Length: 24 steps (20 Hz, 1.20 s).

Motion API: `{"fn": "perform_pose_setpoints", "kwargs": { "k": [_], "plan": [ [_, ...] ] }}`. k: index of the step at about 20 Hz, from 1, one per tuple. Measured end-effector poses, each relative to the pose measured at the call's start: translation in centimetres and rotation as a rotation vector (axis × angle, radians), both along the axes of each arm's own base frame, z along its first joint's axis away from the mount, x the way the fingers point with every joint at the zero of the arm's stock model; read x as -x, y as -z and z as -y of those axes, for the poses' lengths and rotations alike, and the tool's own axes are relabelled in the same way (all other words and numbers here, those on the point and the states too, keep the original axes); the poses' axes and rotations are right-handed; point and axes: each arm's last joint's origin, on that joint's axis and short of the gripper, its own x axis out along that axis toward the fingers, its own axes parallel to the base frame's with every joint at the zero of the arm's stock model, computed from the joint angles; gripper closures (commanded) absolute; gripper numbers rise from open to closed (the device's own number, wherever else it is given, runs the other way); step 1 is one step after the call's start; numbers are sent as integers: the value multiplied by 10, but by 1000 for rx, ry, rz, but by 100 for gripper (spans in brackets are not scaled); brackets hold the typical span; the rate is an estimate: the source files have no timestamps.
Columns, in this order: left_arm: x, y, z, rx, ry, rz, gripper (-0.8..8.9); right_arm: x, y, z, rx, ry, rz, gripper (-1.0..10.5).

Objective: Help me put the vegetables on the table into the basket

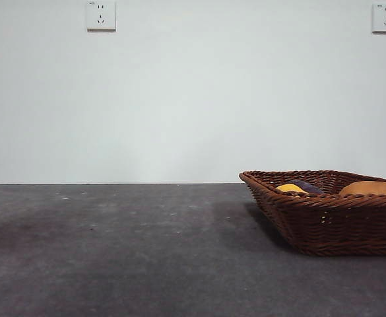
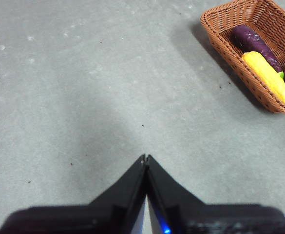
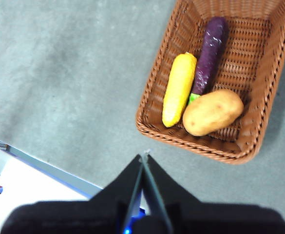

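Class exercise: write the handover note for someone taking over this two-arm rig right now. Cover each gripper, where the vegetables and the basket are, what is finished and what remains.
Left gripper: jaws shut, empty, above bare table, off to one side of the basket.
Right gripper: jaws shut, empty, above the table just outside the basket's rim.
Potato, corn cob and eggplant all lie inside the basket, corn and eggplant side by side, potato at their ends.
Done: all three vegetables are in.
Left: no vegetable shows on the table; nothing to pick up.

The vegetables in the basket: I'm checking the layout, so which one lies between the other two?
The corn cob? No: the eggplant runs alongside it, and the potato sits across their ends. None lies strictly between.
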Motion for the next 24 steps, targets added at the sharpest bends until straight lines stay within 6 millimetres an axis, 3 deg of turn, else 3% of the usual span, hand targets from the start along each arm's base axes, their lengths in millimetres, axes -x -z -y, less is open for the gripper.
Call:
{"fn": "perform_pose_setpoints", "kwargs": {
  "k": [11,15,20,24],
  "plan": [
    [-1,-2,0,-36,9,38,817,-35,19,8,137,72,-140,946],
    [-1,-14,-4,-61,-96,200,817,-45,25,10,176,90,-183,946],
    [26,-36,-23,-73,-234,483,817,-58,24,12,182,99,-102,946],
    [46,-18,-36,-51,-326,766,817,-71,17,13,191,114,48,946]
  ]
}}
